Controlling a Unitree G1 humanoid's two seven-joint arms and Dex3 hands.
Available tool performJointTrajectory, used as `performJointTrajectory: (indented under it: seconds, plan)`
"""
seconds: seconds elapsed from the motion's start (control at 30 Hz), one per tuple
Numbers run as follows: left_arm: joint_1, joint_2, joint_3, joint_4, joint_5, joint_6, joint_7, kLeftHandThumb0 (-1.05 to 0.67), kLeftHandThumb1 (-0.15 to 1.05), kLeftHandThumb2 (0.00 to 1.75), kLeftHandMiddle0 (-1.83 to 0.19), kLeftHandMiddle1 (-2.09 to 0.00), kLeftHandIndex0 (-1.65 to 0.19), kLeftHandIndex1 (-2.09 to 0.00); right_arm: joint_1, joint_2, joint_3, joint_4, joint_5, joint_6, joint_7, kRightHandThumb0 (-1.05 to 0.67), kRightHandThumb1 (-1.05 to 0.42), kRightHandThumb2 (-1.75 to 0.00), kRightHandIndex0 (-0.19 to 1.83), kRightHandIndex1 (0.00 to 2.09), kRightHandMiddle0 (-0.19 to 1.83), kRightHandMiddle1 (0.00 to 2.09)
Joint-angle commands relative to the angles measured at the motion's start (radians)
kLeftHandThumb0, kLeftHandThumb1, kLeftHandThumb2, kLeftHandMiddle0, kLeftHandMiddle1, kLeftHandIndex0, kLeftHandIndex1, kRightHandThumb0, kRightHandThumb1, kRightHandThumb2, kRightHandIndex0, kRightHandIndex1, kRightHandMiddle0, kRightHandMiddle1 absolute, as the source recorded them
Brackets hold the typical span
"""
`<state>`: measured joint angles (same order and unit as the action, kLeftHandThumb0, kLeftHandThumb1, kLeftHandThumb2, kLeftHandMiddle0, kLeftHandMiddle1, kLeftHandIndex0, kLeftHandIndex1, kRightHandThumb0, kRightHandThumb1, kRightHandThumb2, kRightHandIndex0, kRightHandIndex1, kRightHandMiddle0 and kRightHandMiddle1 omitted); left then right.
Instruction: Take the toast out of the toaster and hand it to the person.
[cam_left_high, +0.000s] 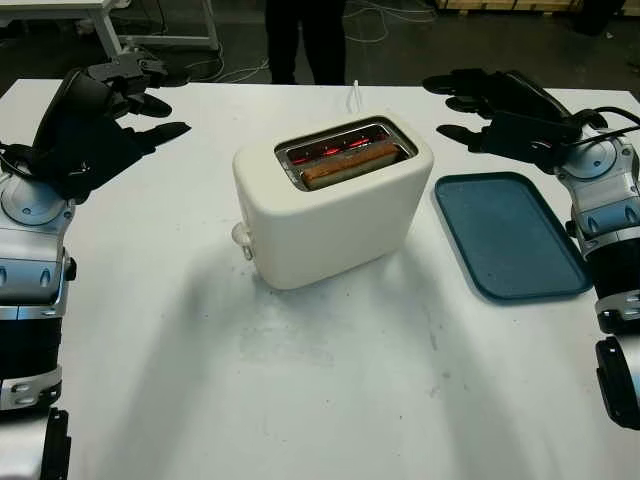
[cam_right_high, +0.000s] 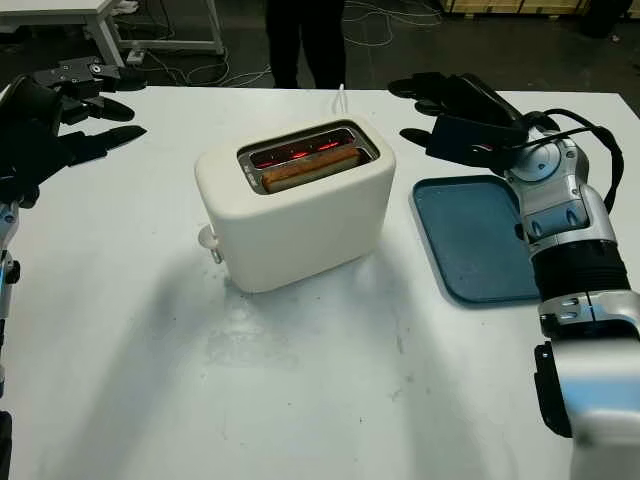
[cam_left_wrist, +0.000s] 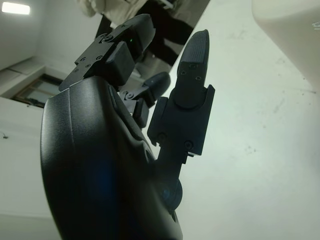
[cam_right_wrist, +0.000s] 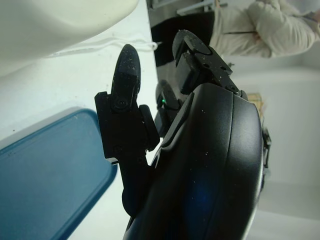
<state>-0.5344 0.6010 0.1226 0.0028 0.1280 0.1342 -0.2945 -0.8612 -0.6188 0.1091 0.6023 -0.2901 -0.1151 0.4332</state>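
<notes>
I see the toast (cam_left_high: 349, 164) sitting low in the front slot of the toaster (cam_left_high: 330, 205), elements glowing red. It should be light, stiff, crumbly and hot, so I'd pinch its exposed top edge gently. My left hand (cam_left_high: 105, 110) and right hand (cam_left_high: 500, 110) hover open either side, holding nothing.

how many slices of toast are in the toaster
1: one toast sits in the toaster's near slot. The far slot shows glowing elements, and I see no slice there, though one sunk low could be hidden.
</notes>
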Motion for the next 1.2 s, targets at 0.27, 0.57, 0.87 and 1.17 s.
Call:
performJointTrajectory:
  seconds: [0.27,0.57,0.87,1.17]
  plan:
    - [0.013,-0.008,0.005,-0.01,-0.003,-0.003,0.01,-0.45,0.92,0.1,-0.38,-0.87,-0.5,-0.4,0.012,0.01,-0.023,-0.006,0.043,0.008,0.007,-0.34,-0.92,-0.46,0.4,0.01,0.38,0.01]
    - [0.018,-0.009,0.003,-0.025,-0.001,0.004,0.011,-0.42,0.92,0.1,-0.37,-0.86,-0.5,-0.4,0.017,0.004,-0.023,-0.021,0.039,0.018,0.005,-0.33,-0.92,-0.45,0.4,0.0,0.39,0.01]
    - [0.023,-0.011,0.01,-0.024,-0.002,-0.002,0.013,-0.44,0.92,0.1,-0.37,-0.87,-0.49,-0.4,0.013,0.001,-0.023,-0.005,0.041,-0.002,0.005,-0.34,-0.92,-0.44,0.44,0.02,0.42,0.02]
    - [0.018,-0.015,0.007,-0.029,0.001,0.015,0.014,-0.43,0.92,0.11,-0.37,-0.86,-0.49,-0.4,0.008,0.004,-0.024,-0.001,0.047,-0.001,0.011,-0.35,-0.92,-0.46,0.44,0.01,0.42,0.01]
